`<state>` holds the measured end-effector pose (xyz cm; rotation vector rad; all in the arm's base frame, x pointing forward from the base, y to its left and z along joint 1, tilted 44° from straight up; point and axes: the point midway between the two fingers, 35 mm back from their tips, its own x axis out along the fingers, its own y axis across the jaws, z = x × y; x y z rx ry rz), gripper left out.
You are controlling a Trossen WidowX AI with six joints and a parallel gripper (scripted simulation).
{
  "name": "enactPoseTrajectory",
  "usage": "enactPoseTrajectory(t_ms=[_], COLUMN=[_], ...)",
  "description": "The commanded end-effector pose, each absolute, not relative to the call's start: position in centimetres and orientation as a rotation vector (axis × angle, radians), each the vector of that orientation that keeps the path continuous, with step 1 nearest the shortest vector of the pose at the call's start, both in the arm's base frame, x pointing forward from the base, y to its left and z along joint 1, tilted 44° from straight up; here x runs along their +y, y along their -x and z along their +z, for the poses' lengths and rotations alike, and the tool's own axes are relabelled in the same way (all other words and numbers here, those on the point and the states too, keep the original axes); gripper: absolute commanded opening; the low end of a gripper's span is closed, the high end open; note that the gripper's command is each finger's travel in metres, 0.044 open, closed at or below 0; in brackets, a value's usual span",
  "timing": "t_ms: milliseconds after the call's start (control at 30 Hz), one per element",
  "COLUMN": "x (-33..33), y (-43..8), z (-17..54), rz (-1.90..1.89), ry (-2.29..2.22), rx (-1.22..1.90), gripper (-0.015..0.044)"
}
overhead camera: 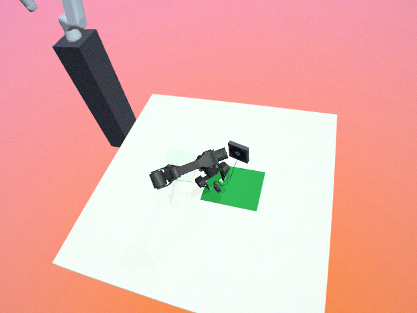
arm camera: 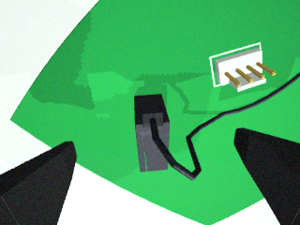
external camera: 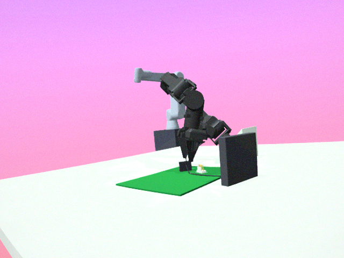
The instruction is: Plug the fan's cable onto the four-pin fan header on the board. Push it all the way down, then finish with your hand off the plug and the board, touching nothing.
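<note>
The black plug (overhead camera: 217,187) (external camera: 184,166) (arm camera: 145,136) rests on the green board (overhead camera: 245,188) (external camera: 166,183) (arm camera: 141,47), apart from the header. Its thin black cable (overhead camera: 232,173) (external camera: 207,175) (arm camera: 262,99) runs to the dark square fan (overhead camera: 238,151) (external camera: 238,159). The white header (overhead camera: 221,180) (external camera: 202,171) (arm camera: 239,66) has its four gold pins bare and lies up and right of the plug in the wrist view. My gripper (overhead camera: 215,184) (external camera: 188,159) (arm camera: 157,142) is open and empty, its tips above the plug, one to each side of it in the wrist view.
The fan stands upright beside the board on the white table (overhead camera: 269,252) (external camera: 110,222). A pale block (external camera: 251,134) stands behind the fan in the exterior view. A grey arm (overhead camera: 75,15) (external camera: 174,105) stands on a dark pedestal (overhead camera: 97,87) (external camera: 165,140) beyond the table.
</note>
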<state>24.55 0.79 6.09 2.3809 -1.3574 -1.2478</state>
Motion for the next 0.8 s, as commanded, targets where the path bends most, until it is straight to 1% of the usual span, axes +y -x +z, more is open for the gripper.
enactPoseTrajectory(t_ms=[0, 300, 733, 767], x=[0.19, -0.43, -0.22, -0.22], y=[-24.53, -24.54, -24.56, -24.56], z=[5.58, 4.98, 5.13, 5.13], rz=[-1.245, -1.243, -1.246, -1.246], ry=[-2.375, -2.374, -2.378, -2.378], rx=[-1.354, -1.356, -1.360, -1.360], gripper=[0.0440, 0.0440, 0.0099, 0.0092])
